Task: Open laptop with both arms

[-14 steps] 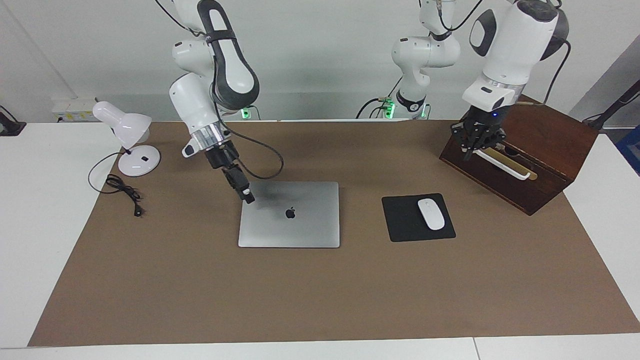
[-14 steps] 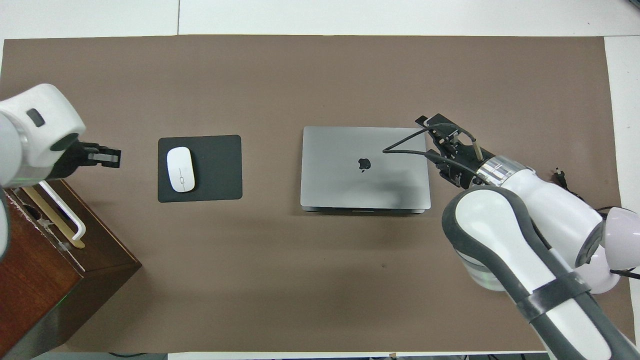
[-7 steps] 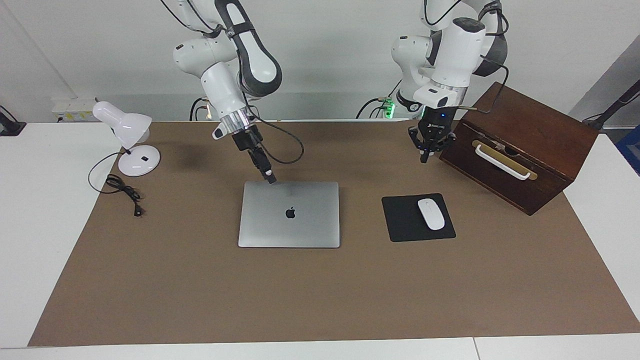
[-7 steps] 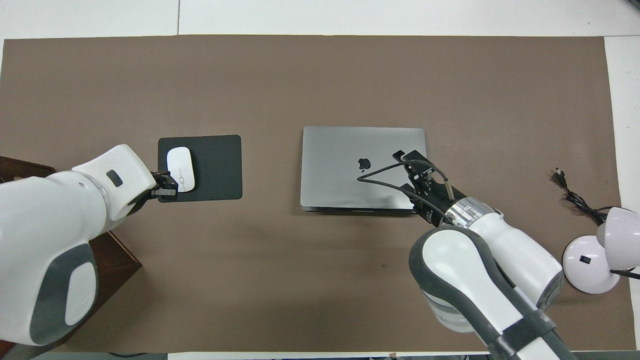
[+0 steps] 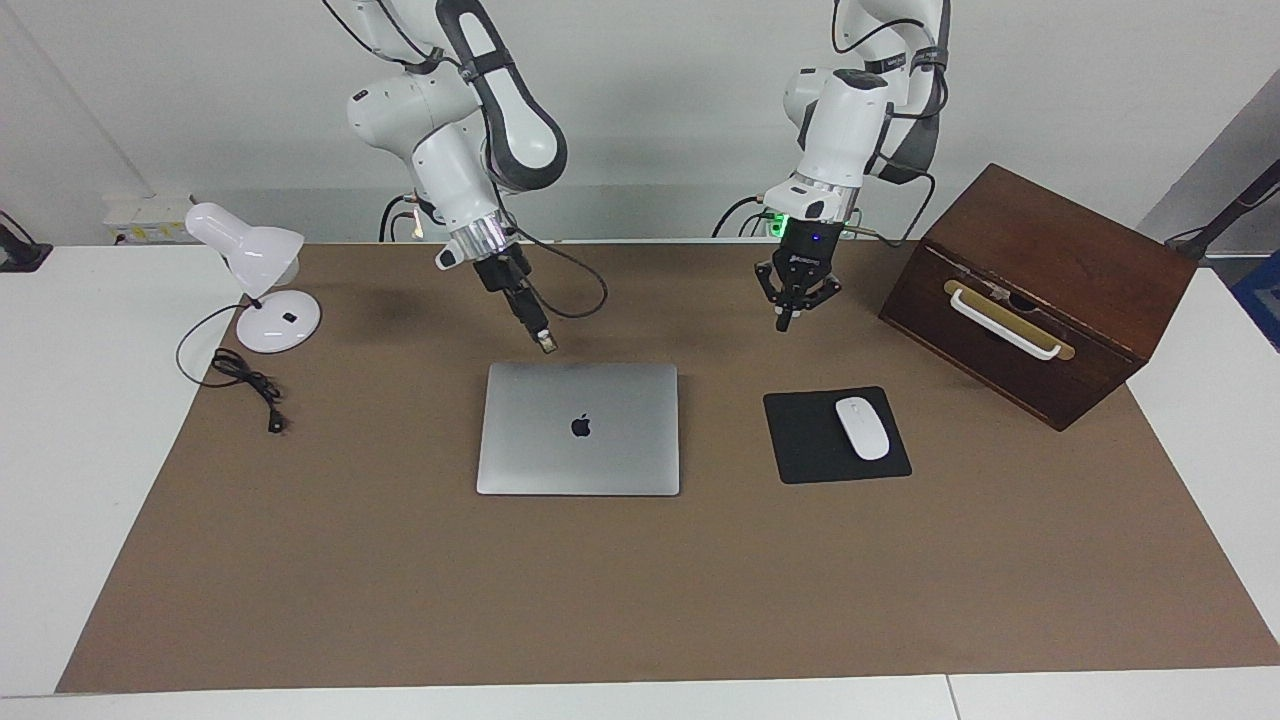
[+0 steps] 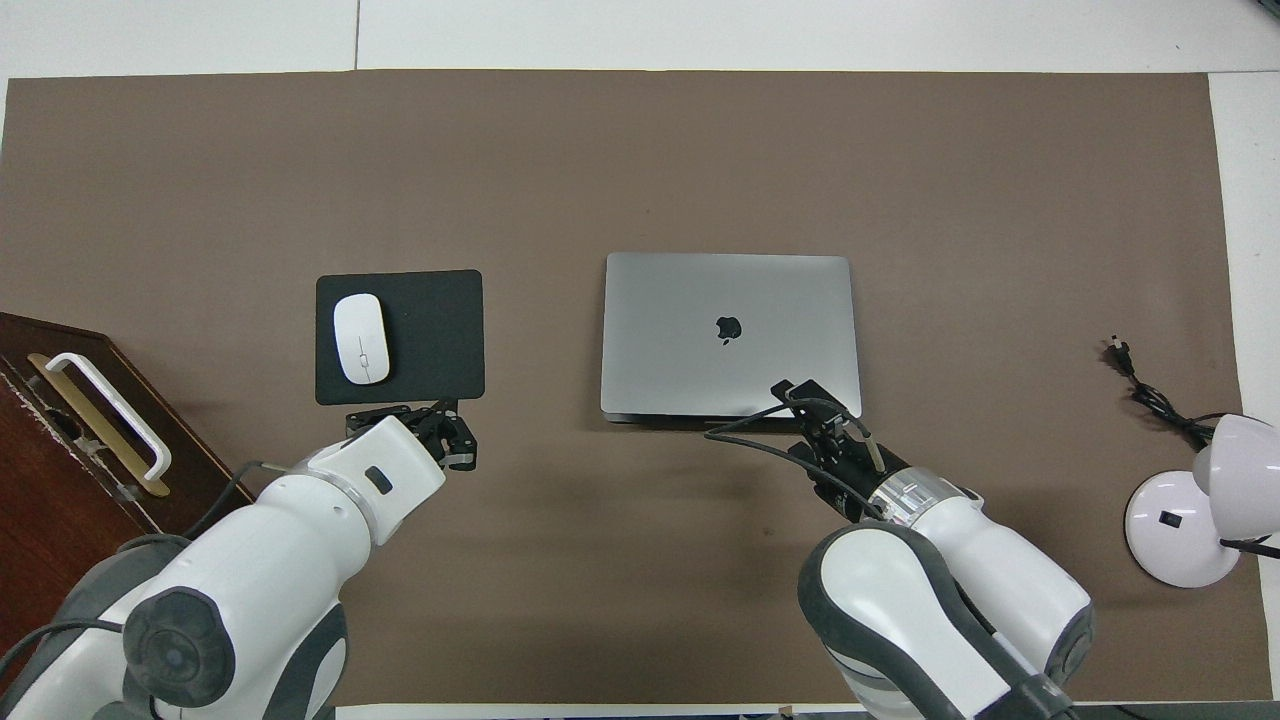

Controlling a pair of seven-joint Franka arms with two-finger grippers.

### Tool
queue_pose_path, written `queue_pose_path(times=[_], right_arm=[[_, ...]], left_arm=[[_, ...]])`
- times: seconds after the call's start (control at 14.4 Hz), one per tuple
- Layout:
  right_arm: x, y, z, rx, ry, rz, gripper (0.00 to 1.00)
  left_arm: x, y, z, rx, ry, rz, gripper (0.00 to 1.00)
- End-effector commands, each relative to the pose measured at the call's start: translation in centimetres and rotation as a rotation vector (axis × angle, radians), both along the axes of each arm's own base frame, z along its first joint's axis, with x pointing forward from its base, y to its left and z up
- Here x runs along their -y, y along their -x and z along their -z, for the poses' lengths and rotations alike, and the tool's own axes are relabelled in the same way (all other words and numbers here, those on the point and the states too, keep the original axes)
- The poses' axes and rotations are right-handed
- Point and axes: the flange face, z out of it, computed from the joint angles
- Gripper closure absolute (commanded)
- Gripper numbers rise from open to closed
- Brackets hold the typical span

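Your left end effector [image 5: 784, 322] hangs in the air over the brown mat [image 5: 640, 600], between the robots and the mouse pad [image 5: 836, 436]. It is clenched tight with nothing in it. Your right end effector [image 5: 546, 345] hangs just above the laptop's [image 5: 579, 428] edge that is nearest the robots. I cannot tell if that one is clenched or not.

The laptop lies flat and closed in the middle of the desk [image 5: 60, 420]. It has not been opened yet. I think the lid lifts from the edge nearest the robots, and that is why the right one waits there.

The mouse [image 5: 861, 427] sits on its pad beside the laptop, toward the left arm's end. The wooden box [image 5: 1040, 295] stands past that. The lamp [image 5: 255, 275] is at the right arm's end, well apart from the laptop.
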Motion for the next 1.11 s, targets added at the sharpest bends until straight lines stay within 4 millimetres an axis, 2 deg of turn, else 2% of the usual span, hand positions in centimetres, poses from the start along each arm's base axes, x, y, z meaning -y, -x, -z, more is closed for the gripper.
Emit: queue_pose_path(times=[0.0,0.28,0.56,0.69,0.97,1.04], right_arm=[[0.1,0.2,0.9,-0.017,0.007,0.007,0.0],[0.1,0.1,1.9,-0.034,0.019,-0.001,0.0],[0.0,-0.8,2.5,-0.034,0.035,-0.007,0.0],[-0.2,-1.5,2.9,-0.032,0.046,-0.015,0.0],[0.0,-1.9,3.0,-0.027,0.052,-0.015,0.0],[0.1,-2.3,2.8,-0.023,0.05,-0.011,0.0]], left_arm=[[1.2,0.7,3.2,0.036,0.038,0.017,1.0],[3.4,0.5,6.9,0.119,0.081,0.06,1.0],[4.5,0.9,7.9,0.16,0.105,0.086,1.0],[6.0,2.3,9.0,0.166,0.111,0.129,1.0],[7.0,3.7,11.5,0.19,0.13,0.165,1.0],[7.4,4.0,11.6,0.188,0.13,0.174,1.0]])
